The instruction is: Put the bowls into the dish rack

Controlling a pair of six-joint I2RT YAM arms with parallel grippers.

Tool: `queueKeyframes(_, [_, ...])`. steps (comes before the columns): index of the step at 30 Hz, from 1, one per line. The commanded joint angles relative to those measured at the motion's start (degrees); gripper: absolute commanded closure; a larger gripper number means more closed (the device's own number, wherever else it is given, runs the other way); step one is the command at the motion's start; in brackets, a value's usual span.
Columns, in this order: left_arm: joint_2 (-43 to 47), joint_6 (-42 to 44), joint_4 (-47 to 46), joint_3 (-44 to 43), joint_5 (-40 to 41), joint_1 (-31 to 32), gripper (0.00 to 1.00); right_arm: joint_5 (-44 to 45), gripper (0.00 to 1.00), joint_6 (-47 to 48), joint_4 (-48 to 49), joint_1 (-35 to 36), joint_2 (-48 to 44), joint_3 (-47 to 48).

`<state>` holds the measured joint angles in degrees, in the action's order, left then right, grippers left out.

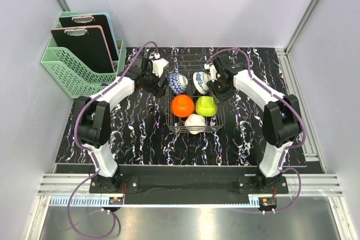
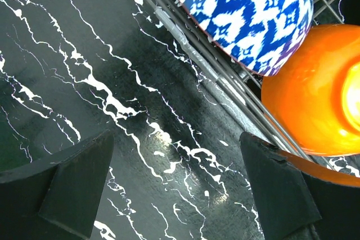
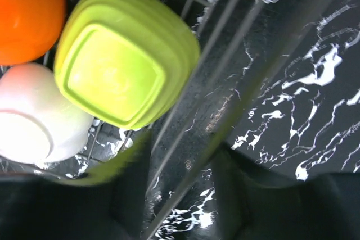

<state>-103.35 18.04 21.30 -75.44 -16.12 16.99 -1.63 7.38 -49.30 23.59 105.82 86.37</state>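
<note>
All five bowls sit in the rack. The left gripper, spread and empty, hangs over the table beside the rack's left rim. The right gripper, also spread, is at its right rim.

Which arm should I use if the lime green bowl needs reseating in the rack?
Right. The lime green bowl sits on the dish rack's right side, close ahead of the right pincer. The left pincer hangs open outside the rack's left edge, beside the orange bowl instead.
</note>
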Motion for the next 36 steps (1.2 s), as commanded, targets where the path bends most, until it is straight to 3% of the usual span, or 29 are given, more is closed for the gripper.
queueKeyframes(1, [0.8, -1.8, -3.3, -1.6, -1.8, 2.8, 0.01, -4.6, 0.4, 1.2, 0.3, 1.5, -2.5, 0.6])
queueKeyframes(2, [1.7, -2.0, -3.3, -1.4, -1.7, 2.3, 0.01, -4.4, 0.28, 1.4, 0.3, 1.5, -2.5, 0.8])
queueKeyframes(5, [3.8, -2.9, -3.4, -0.3, -2.2, 0.5, 0.01, -3.2, 0.17, 1.7, 0.3, 1.5, -2.3, 2.1])
queueKeyframes(13, [14.6, -4.9, -1.0, 2.6, -5.8, -8.2, 0.01, -2.5, 0.01, 3.3, -0.2, 1.0, -4.9, 7.1])
queueKeyframes(21, [34.1, -3.8, 6.4, 9.3, -2.5, -14.3, 0.01, -8.6, 0.0, 7.9, -2.8, -6.8, -16.9, 7.9])
queueKeyframes(25, [45.8, -2.4, 10.0, 10.5, 1.3, -15.6, 0.01, -12.8, 0.0, 10.9, -2.9, -13.0, -29.5, 3.2])
queueKeyframes(30, [52.9, -1.9, 15.5, 10.1, 0.8, -16.9, 0.01, -14.1, 0.0, 13.7, -3.0, -17.6, -42.4, -1.3])
queueKeyframes(36, [56.6, -2.7, 17.1, 10.4, 0.5, -18.1, 0.01, -16.7, 0.0, 13.0, -4.8, -17.6, -47.3, -3.9])
